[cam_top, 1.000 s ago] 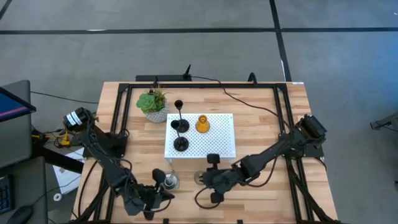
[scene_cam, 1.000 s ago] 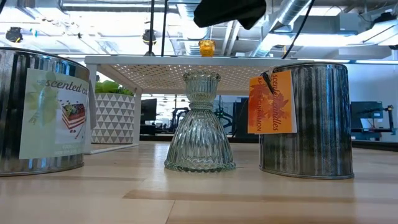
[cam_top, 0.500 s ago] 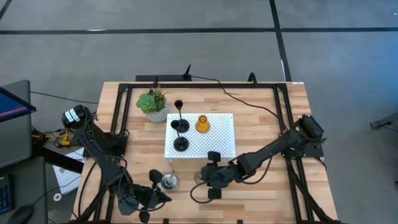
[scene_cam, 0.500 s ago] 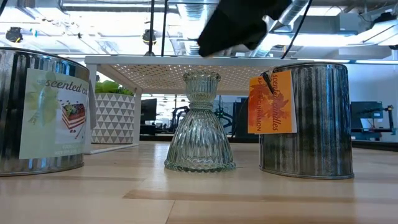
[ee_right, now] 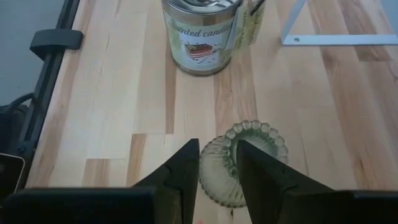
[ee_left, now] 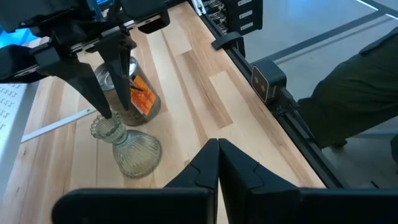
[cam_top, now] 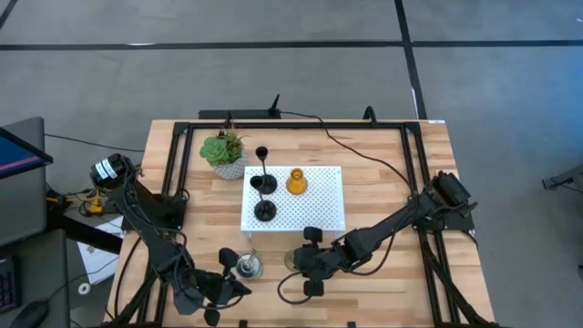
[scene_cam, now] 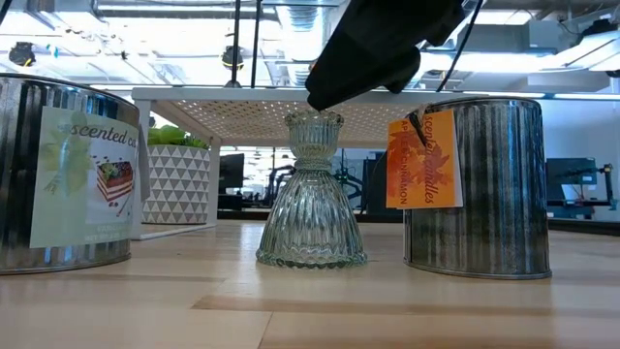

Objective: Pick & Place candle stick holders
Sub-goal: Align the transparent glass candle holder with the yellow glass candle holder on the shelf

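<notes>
Right claw: the right gripper [ee_right: 217, 148] hangs over the pale green ribbed glass candle holder [scene_cam: 312, 194], its two dark fingers parted, one fingertip over the holder's scalloped top. It is released, not grasping; whether a finger touches the rim I cannot tell.
Left claw: the left gripper [ee_left: 217, 144] is clenched on nothing, fingertips meeting. It waits above the worktop, left of the middle of the near edge (near meaning the edge where the low camera sits).
Green holder: it stands upright on the wooden worktop [cam_top: 383, 191] close to the middle of the near edge, wide base down and narrow neck up.
Tins: the silvery metal tin with a cake picture label [scene_cam: 68, 174] stands to the left of the green holder, and the silvery metal tin with an orange paper tag [scene_cam: 494, 184] stands just beside it on the right. Both are apart from the holder.
Platform: the white perforated rectangular platform [cam_top: 319, 214] stands at the worktop's middle, behind the green holder.
On the platform: the amber glass holder [cam_top: 296, 182] is near its far edge, and two black thin-stemmed holders [cam_top: 264, 210] are along its left edge.
Behind the platform: the green potted plant in a white patterned pot [cam_top: 225, 153] stands on the wood (towards the far-left corner).
</notes>
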`<move>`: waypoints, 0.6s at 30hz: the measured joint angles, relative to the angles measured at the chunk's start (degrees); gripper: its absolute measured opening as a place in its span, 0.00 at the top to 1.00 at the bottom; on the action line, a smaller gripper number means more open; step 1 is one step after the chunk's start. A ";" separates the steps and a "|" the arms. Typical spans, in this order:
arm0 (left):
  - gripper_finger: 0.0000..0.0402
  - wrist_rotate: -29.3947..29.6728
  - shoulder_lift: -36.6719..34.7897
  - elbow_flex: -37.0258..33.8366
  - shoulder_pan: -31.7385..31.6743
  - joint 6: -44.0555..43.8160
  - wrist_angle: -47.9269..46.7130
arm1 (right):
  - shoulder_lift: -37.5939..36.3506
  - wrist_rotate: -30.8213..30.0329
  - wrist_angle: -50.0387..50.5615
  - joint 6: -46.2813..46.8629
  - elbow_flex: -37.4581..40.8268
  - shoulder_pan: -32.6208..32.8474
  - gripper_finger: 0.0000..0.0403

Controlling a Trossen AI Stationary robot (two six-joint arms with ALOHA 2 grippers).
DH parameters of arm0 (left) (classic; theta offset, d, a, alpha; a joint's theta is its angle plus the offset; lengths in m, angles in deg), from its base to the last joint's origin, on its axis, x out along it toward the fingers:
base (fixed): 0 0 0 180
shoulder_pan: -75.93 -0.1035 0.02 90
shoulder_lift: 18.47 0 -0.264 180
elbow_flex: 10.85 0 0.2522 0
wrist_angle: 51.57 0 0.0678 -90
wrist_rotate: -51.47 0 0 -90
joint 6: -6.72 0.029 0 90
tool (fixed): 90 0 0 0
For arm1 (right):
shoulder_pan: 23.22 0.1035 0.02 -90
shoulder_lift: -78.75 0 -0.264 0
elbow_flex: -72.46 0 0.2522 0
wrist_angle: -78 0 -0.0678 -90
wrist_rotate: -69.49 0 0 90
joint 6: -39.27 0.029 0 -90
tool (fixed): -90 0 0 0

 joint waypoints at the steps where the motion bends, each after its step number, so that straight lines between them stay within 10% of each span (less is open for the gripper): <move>1: 0.98 0.00 0.00 0.00 0.00 0.00 0.00 | 0.04 0.17 -0.01 0.04 0.00 -0.03 0.75; 18: 0.98 0.00 0.02 0.02 0.00 0.00 -0.02 | 0.35 4.77 1.19 4.48 0.22 -2.43 0.75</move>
